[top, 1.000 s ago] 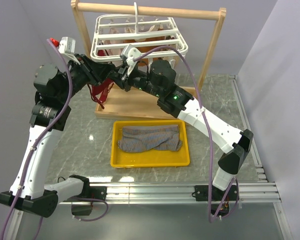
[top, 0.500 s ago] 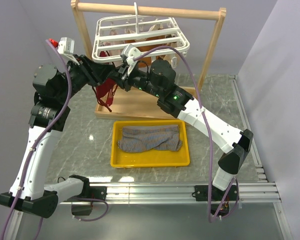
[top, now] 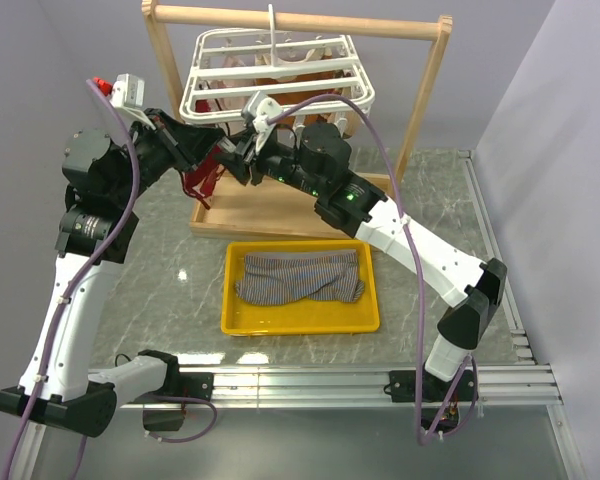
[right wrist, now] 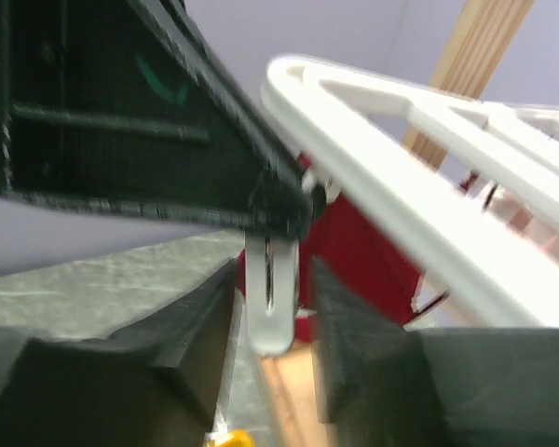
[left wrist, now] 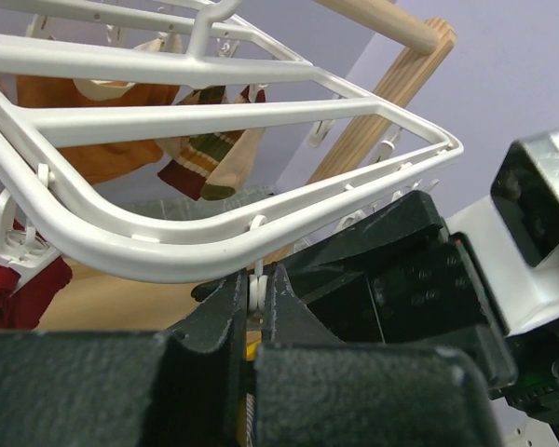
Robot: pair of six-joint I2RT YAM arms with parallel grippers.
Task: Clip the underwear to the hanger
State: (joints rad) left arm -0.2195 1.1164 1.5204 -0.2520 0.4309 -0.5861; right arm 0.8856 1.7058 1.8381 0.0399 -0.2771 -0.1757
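Observation:
The grey striped underwear [top: 300, 277] lies crumpled in the yellow tray [top: 298, 325], away from both grippers. The white grid hanger [top: 275, 72] hangs from the wooden stand. My left gripper [top: 213, 152] is at the hanger's front left rim and is shut on a small white clip [left wrist: 256, 291] dangling from the rim [left wrist: 214, 251]. My right gripper [top: 236, 162] meets it from the right. In the right wrist view its jaws [right wrist: 272, 279] are open on either side of that clip [right wrist: 268, 312], not touching it.
The wooden frame stand [top: 300, 20] and its base board [top: 280, 210] are behind the tray. Dark red underwear [top: 198, 178] hangs from the hanger's left side just beside the grippers. Orange-brown garments [left wrist: 84, 112] hang under the hanger's middle.
Both grippers have stayed at the hanger's front left rim. The hanger has tipped more level, and the dark red underwear has swung with it.

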